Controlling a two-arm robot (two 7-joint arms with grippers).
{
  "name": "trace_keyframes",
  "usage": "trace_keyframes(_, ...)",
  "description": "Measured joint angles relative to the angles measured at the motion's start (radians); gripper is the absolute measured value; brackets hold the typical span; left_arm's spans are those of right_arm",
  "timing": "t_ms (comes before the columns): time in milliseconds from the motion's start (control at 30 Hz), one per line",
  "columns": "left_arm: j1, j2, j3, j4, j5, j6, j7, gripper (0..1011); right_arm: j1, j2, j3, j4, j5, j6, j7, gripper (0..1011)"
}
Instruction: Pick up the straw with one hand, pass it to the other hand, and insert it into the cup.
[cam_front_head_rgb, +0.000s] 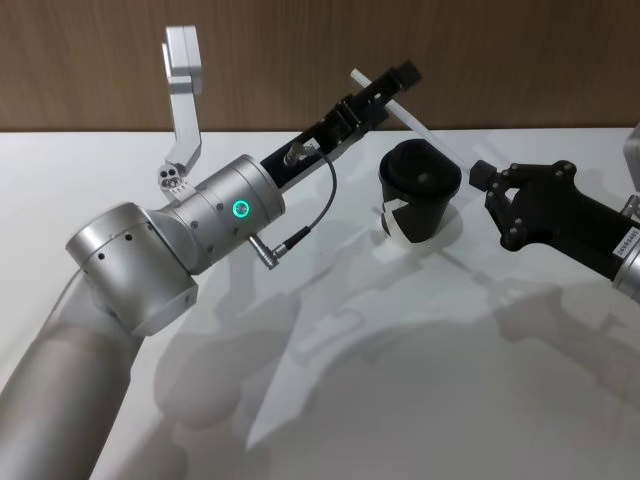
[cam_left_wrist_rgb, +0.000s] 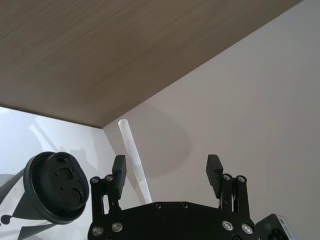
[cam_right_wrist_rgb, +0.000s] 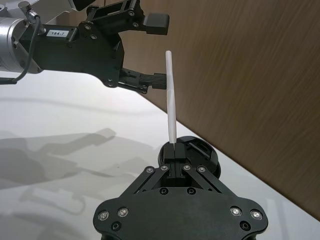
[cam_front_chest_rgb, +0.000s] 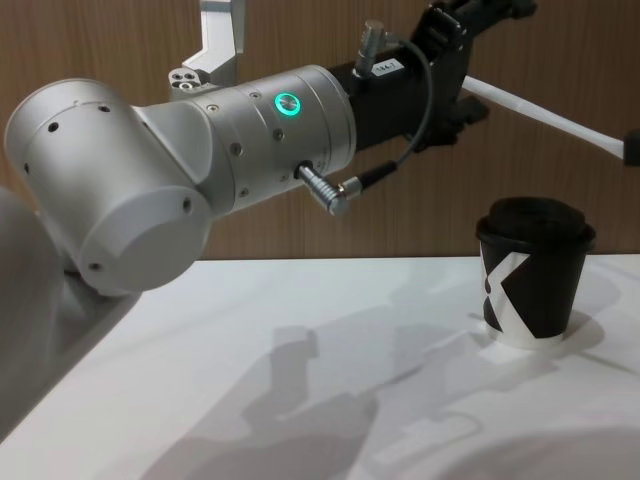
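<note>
Right claw (cam_right_wrist_rgb: 172, 149) around straw (cam_right_wrist_rgb: 170, 95), spread left claw (cam_left_wrist_rgb: 167, 172), white-marked cup (cam_front_chest_rgb: 535, 290).

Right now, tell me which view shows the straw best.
The right wrist view: the straw shows almost whole, clamped in the right gripper, its top by the open left gripper. Head and chest views hide part behind the left gripper; the left wrist view catches one end.
</note>
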Motion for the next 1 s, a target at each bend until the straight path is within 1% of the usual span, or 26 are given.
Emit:
trace_keyframes(767,-0.031,-0.022,0.018,0.057,-0.02,-0.017,0.015,1002,0.0,0.0,0.0,0.0,0.0,0.0,0.0,0)
trace_keyframes(900,-0.033,-0.024,0.02,0.062,-0.021,-0.018,0.015,933,0.0,0.0,0.0,0.0,0.0,0.0,0.0,0)
trace_keyframes(933,-0.034,-0.024,0.021,0.064,-0.022,-0.019,0.016,886,0.0,0.0,0.0,0.0,0.0,0.0,0.0,0)
trace_keyframes(1000,-0.035,-0.024,0.021,0.065,-0.022,-0.019,0.016,859,0.0,0.0,0.0,0.0,0.0,0.0,0.0,0)
